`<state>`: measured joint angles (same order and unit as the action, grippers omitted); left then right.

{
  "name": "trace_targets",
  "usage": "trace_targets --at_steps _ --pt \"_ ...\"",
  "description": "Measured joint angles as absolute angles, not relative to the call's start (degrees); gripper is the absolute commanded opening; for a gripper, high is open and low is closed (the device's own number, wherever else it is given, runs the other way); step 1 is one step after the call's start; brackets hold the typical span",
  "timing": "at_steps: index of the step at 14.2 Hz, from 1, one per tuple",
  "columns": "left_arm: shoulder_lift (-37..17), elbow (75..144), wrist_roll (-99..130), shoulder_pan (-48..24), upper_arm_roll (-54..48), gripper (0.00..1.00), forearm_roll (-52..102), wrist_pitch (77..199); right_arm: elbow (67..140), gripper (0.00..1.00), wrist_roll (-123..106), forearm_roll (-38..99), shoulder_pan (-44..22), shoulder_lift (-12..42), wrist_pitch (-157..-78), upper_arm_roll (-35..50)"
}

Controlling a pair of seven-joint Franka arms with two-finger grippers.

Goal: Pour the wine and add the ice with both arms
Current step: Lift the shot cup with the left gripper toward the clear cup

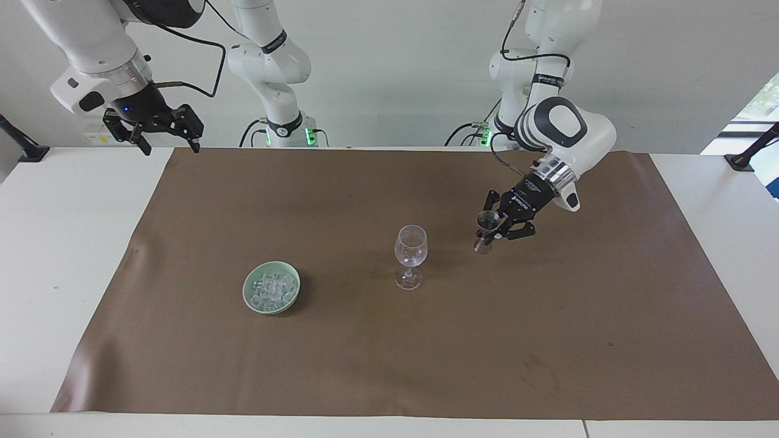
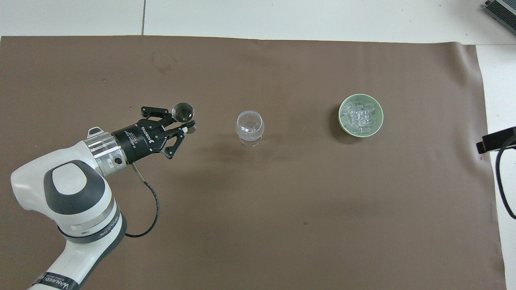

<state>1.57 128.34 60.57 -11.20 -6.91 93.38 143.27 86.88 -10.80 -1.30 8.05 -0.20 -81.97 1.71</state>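
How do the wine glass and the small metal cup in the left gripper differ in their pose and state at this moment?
The wine glass stands upright on the brown mat; the small metal cup is up in the air, tilted.
The wine glass stands free, touched by nothing; the metal cup is clamped in the left gripper.
The wine glass is clear and stemmed; the metal cup is opaque and smaller.
Both have open mouths.

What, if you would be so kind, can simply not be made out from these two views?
- Whether the metal measuring cup in the left gripper holds any wine: too small in both views.
- The right gripper: mostly absent from the overhead view, cut off by its edge.
- How many pieces of ice lie in the green bowl: clear cubes blend together.
- Whether the wine glass holds any liquid: clear glass.
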Motion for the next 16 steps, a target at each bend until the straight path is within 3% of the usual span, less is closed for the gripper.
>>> trace_targets --at_steps 16 --pt "2.0 125.6 75.81 -14.76 -7.09 0.0 76.88 143.99 86.88 1.0 -10.8 -1.3 8.05 -0.2 -81.97 1.71"
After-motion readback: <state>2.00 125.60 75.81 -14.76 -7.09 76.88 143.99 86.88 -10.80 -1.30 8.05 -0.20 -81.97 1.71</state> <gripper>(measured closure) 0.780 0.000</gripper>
